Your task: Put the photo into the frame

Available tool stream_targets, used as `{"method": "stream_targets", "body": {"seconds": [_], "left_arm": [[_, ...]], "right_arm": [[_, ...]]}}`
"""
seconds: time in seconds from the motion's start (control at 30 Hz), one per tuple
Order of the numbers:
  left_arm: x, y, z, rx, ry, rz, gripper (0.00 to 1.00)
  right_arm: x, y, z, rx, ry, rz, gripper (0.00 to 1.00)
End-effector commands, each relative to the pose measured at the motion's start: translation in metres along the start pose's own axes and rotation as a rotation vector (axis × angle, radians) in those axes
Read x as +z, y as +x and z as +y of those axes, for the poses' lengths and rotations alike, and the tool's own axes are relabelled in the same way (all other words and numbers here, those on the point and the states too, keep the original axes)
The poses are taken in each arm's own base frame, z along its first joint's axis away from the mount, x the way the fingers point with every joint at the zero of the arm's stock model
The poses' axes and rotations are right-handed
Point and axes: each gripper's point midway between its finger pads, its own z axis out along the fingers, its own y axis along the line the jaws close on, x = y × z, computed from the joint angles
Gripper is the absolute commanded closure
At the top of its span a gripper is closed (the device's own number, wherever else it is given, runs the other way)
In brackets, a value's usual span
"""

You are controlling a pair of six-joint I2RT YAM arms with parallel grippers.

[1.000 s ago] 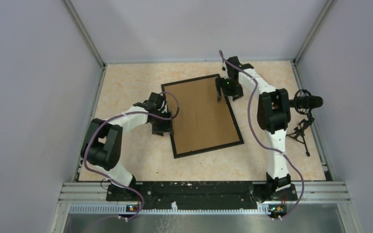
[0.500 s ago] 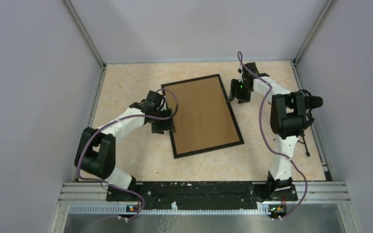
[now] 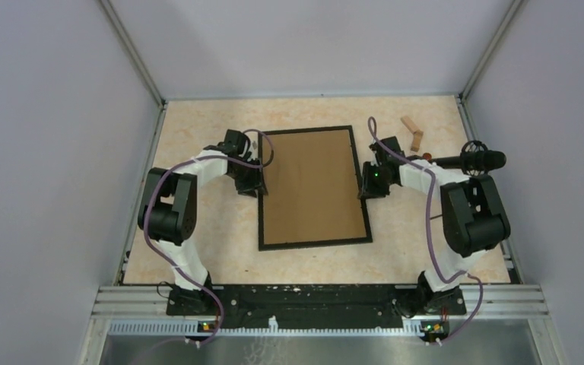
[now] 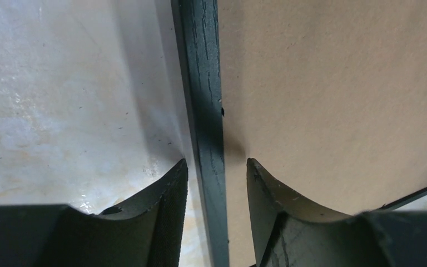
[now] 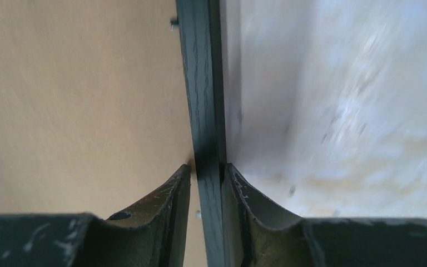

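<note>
On the left of the pale marbled bench [image 3: 198, 251], the left jaws are set down over the left black rail of the frame [image 3: 314, 186], about midway along it. In the left wrist view the rail is seen running between the two fingers [image 4: 169, 211], which are held partly open with a gap at each side, so nothing is clamped. The frame is laid flat at the middle of the bench, back up, with its brown board [image 3: 312, 205] showing and its long sides running away from the arm bases. On the right rail, roughly opposite, the right jaws are drawn in tight, and both fingers [image 5: 172, 211] are seen pressed against the black wood, though that view is blurred. Further right, two small wooden blocks [image 3: 412, 131] are lying near the far corner, well apart from the frame, and a microphone [image 3: 480, 160] is mounted at the bench's right edge.
</note>
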Motion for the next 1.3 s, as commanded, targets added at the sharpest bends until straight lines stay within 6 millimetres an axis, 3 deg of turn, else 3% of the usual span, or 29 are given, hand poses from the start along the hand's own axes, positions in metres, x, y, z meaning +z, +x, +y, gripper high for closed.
{"method": "stream_targets", "body": {"seconds": [0.0,0.07,0.13,0.2,0.37,0.57,0.8,0.97,1.27], "left_arm": [[0.010,0.006,0.010,0.060,-0.029,0.029,0.52],[0.008,0.011,0.020,0.075,-0.078,0.040,0.53],[0.006,0.015,0.029,0.096,-0.118,0.048,0.55],[0.005,0.020,0.036,0.115,-0.147,0.057,0.59],[0.010,0.023,0.047,0.116,-0.194,0.070,0.73],[0.014,0.027,0.055,0.118,-0.222,0.081,0.83],[0.016,0.025,0.055,0.117,-0.222,0.080,0.93],[0.017,0.026,0.056,0.114,-0.226,0.081,1.00],[0.016,0.026,0.055,0.116,-0.221,0.081,1.00]], "right_arm": [[-0.030,0.038,0.019,0.039,-0.064,0.034,0.71],[-0.046,0.026,0.020,0.037,-0.058,-0.014,0.69],[-0.057,0.003,0.012,0.029,0.001,-0.061,0.56],[-0.060,-0.024,0.004,0.026,0.044,-0.102,0.50],[-0.045,-0.095,0.005,0.005,0.085,-0.171,0.52],[-0.008,-0.140,0.001,-0.012,0.117,-0.181,0.63],[0.022,-0.160,-0.001,-0.023,0.100,-0.168,0.65],[0.036,-0.157,-0.007,-0.023,0.109,-0.140,0.67],[0.052,-0.154,-0.006,-0.021,0.079,-0.129,0.68]]}}
